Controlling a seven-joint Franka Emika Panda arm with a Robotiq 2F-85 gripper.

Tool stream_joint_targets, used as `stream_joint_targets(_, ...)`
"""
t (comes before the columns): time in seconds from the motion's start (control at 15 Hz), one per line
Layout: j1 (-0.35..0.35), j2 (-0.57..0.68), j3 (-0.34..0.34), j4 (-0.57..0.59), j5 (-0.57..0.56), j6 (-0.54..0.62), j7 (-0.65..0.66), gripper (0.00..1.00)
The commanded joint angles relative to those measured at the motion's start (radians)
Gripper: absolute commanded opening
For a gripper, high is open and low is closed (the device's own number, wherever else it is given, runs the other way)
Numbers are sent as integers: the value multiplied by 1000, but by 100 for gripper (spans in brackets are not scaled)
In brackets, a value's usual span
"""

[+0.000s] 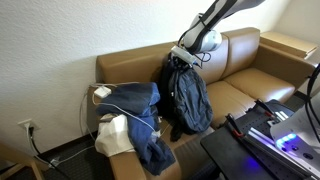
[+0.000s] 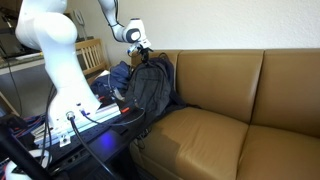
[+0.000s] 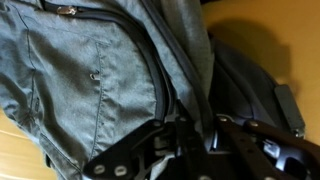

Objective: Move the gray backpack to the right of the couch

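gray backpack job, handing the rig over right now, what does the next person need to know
End effector: at the top of the gray backpack, among its straps in the wrist view. It is shut, most likely on them.
Backpack: upright, apparently standing on the couch seat against the backrest, next to a rumpled blue jacket.
Done: the end effector is in place at the backpack's top, and shut, most likely on a strap.
Left: confirm the grip, lift, carry the backpack to the right of the couch, release.
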Motion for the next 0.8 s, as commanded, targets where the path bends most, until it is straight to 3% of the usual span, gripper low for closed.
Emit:
stream_joint_targets(0.0, 0, 9, 1, 54, -12, -149, -7, 3)
stream_joint_targets(0.13, -33, -150, -43, -87, -31, -207, -22, 4)
stream_joint_targets(0.33, -13, -238, -156, -182, -102, -227, 71, 4)
stream_joint_targets(0.53, -37, -359, -264, -290, -235, -171, 197, 4)
stream_joint_targets(0.73, -136, -474, -311, -360, -312, -88, 241, 4)
